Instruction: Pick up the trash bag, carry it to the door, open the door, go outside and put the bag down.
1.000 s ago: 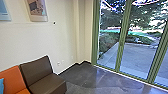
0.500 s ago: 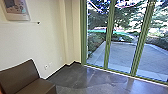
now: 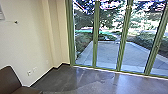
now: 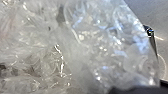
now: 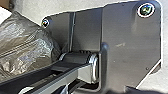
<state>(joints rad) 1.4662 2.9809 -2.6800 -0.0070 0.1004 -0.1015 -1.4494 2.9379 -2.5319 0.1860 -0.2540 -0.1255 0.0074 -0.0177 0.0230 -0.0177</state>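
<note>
The trash bag (image 4: 100,45), a clear crinkled plastic one, is large and close in the left wrist view. Its film also shows beside the robot's base in the right wrist view, where the bag (image 5: 22,45) looks greyish. Green-framed glass door panels (image 3: 122,37) stand ahead in the head view, with a paved yard (image 3: 112,55) behind them. A dark shape lies along the bag's edge in the left wrist view; whether the fingers are closed on the bag cannot be made out.
A brown chair (image 3: 10,80) stands at the near left against the cream wall (image 3: 30,45). Grey polished floor (image 3: 75,80) runs up to the glass. Outside, bushes and trees border the paving.
The head camera has turned right: the chair and wall have slid left in the picture, the orange seat and wall picture have mostly left it, and more glass panels show.
</note>
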